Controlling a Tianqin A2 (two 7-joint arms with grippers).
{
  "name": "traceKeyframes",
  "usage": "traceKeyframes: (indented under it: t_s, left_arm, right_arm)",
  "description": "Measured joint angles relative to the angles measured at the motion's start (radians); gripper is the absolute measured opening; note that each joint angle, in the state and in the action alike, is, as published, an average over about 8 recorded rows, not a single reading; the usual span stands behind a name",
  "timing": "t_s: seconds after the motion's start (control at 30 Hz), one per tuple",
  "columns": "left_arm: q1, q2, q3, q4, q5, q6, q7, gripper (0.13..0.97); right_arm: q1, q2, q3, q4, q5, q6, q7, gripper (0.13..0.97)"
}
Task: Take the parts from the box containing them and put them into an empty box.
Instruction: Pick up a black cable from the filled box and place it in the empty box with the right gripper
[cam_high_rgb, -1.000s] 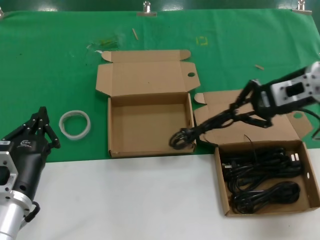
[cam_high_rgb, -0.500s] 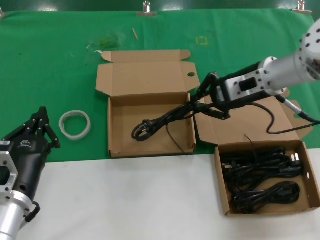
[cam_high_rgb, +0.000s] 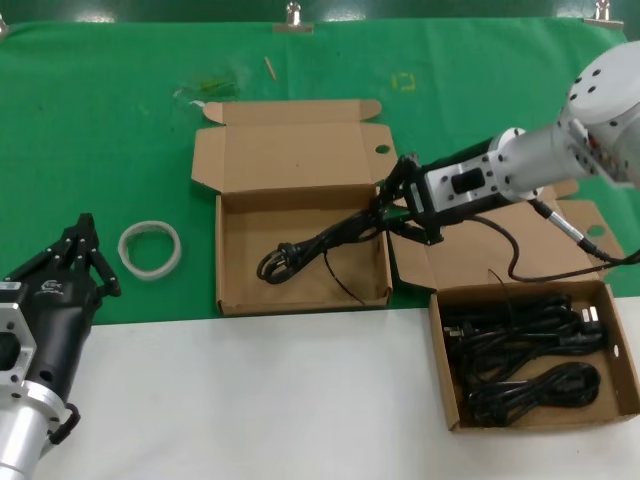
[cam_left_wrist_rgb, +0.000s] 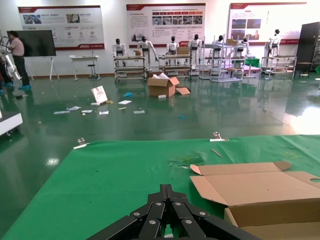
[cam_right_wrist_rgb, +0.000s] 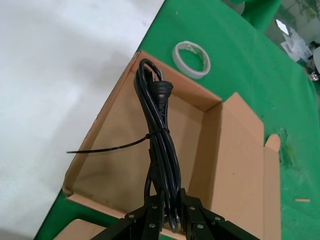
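Note:
My right gripper is shut on one end of a black power cord bundle. The bundle slants down into the empty box, its plug end low over the floor near the front left. A thin cable-tie tail sticks out from the bundle. The box containing the parts stands at the right with more black cords in it. At the near left, above the table, my left gripper stays parked and shut on nothing.
A whitish tape ring lies on the green cloth left of the empty box. Both boxes' flap lids lie open toward the back. A plastic scrap lies at the back. White tabletop fills the front.
My right gripper has carried the cord bundle leftward from over the right box's lid to the left box, and the bundle's free end has dropped inside it. The left arm has not moved.

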Motion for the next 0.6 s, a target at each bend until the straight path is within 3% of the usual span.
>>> traceKeyframes:
  t_s: [0.6]
  left_arm:
    - [0.000, 0.000, 0.000, 0.000, 0.000, 0.000, 0.000, 0.140]
  right_arm:
    - [-0.003, -0.056, 0.044, -0.128, 0.015, 0.096, -0.081, 0.181]
